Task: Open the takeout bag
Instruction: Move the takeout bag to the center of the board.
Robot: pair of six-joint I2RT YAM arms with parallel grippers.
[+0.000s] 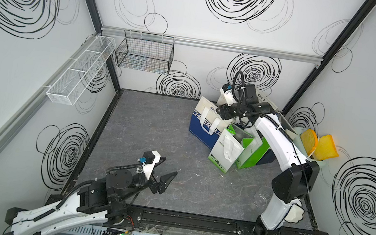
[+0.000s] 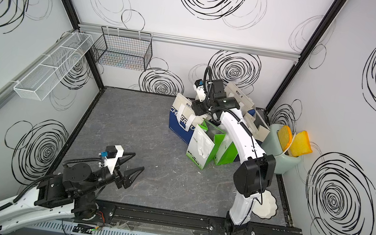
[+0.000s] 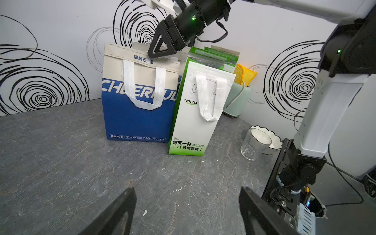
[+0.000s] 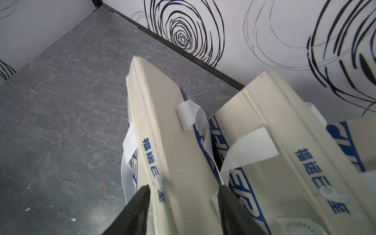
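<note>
In both top views the takeout bag [image 1: 198, 131] stands by the back edge of the surface [image 1: 152, 143], toward the back right corner. The right gripper [image 1: 222, 111] is just over its top, so the right arm is the near one. The left gripper [image 2: 134, 174] hangs wide open and empty near the front edge, well apart from the bag.

In the left wrist view the bag [image 3: 138, 120] reads "CHEERFUL" and "TAKEAWAY". The green bag [image 3: 195, 126] just beside it says "COOL TEA".

In the right wrist view the bag's folded top [image 4: 168, 132] runs straight away from the right gripper [image 4: 185, 203], with one jaw on each side (I cannot tell if they are pinching it). Blue Chinese words run along the fold. I think the next move is to grip that fold.
</note>
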